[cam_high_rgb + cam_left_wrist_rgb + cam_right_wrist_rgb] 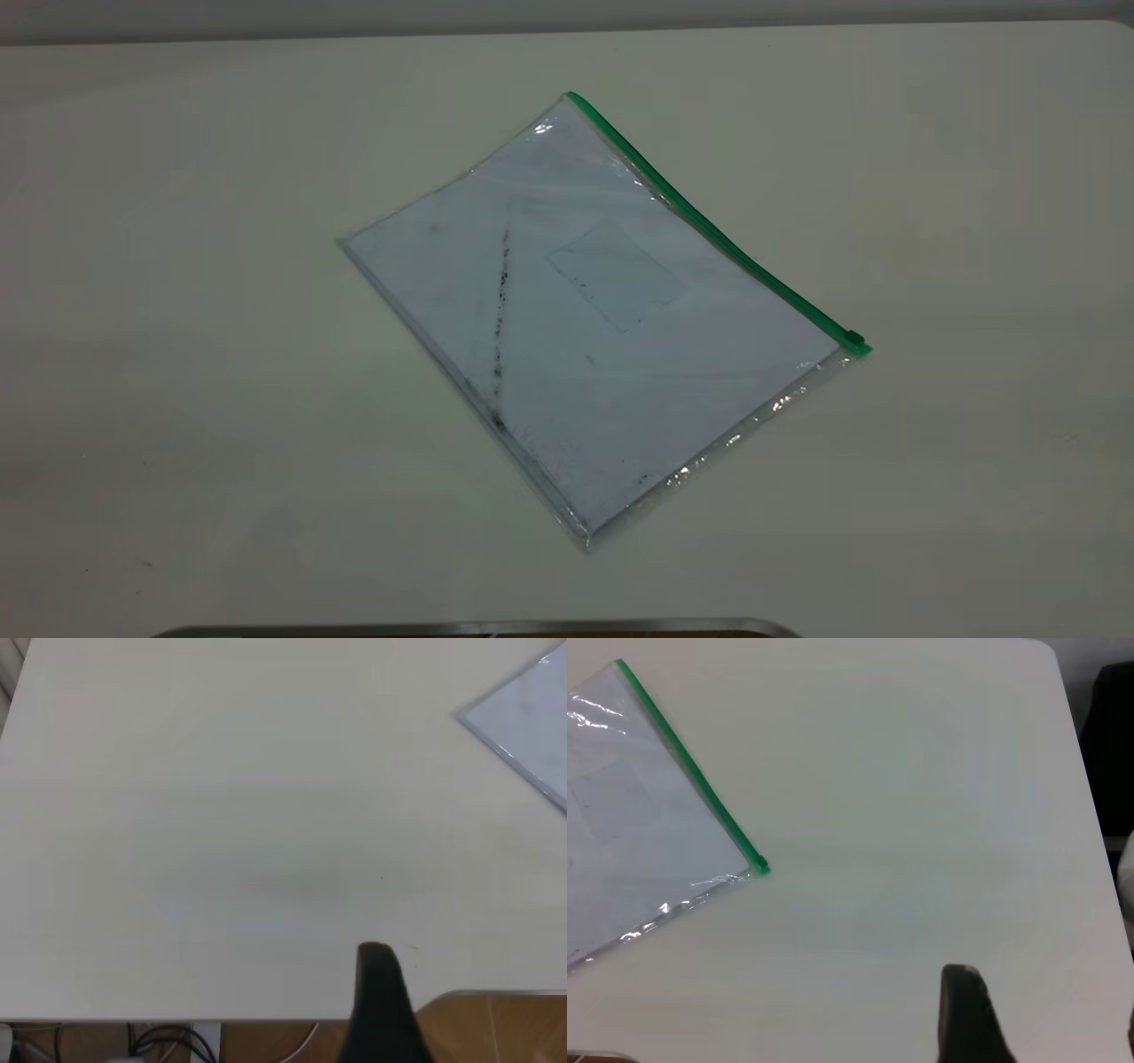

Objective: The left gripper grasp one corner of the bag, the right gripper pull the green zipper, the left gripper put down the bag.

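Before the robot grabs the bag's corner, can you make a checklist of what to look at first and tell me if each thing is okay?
1. Bag lies flat on the table: ok.
2. Green zipper is uncovered along one long edge: ok.
3. Slider tab sits at the zipper's end: ok.
4. Bag corner is clear of the left gripper: ok.
5. Left gripper fingers open: cannot tell.
6. Right gripper is away from the zipper, not yet touching: ok.
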`<action>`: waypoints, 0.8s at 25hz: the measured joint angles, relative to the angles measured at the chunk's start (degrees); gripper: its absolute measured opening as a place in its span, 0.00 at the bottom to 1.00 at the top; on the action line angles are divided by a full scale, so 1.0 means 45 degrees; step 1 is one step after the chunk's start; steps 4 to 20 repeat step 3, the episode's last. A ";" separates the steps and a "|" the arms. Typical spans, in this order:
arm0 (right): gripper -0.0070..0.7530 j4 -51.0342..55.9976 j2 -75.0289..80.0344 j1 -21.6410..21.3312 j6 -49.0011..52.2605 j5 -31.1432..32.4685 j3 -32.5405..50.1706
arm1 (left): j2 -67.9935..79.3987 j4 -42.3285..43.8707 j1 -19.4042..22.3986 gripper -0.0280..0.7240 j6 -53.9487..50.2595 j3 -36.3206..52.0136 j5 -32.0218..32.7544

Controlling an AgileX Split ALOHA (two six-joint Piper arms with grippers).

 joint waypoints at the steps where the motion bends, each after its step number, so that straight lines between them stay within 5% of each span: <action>1: 0.62 0.0000 0.0000 0.0000 0.0024 0.0000 0.0000 | 0.0000 0.0000 0.0000 0.82 0.0000 0.0000 0.0000; 20: 0.62 -0.0003 0.0000 0.0000 0.0024 0.0000 0.0000 | 0.0000 0.0000 0.0000 0.82 0.0000 0.0000 0.0000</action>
